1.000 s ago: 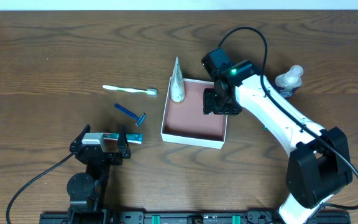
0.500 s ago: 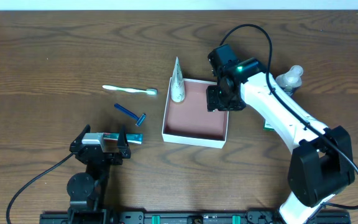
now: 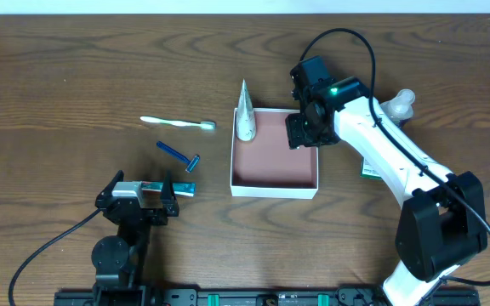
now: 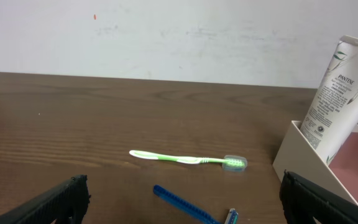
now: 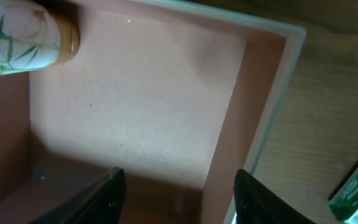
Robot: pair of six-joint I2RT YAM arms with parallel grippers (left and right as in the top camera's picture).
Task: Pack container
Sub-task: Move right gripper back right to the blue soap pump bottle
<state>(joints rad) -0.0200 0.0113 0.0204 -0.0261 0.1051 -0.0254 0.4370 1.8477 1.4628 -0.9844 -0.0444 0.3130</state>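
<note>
While the left gripper (image 3: 143,189) is held well above the near-left of the dark wooden table (image 3: 58,68), its fingers are spread wide with nothing between them; the left wrist view looks out across the tabletop.

Container: small square shallow box with white walls and a pinkish-brown inside (image 3: 275,191). It lies a little right of table centre, with its sides square to the table edges.

Right gripper (image 5: 178,177): over the far-right corner of the container, pointing down. Its fingers are well apart and hold nothing. One finger is over the pink floor, the other about over the right wall. I cannot tell whether either touches.

White plastic tube with green leaf print (image 3: 244,119): its cap end is in the container's far-left corner, and it tilts out over the wall.

Left of the container, apart from it:
- green-and-white toothbrush (image 3: 177,123), lying flat
- blue disposable razor (image 3: 179,155), nearer the left gripper

Right of the container:
- small whitish bottle (image 3: 396,108) beyond the right arm
- green packet (image 5: 356,190) on the wood, just outside the right wall
</note>
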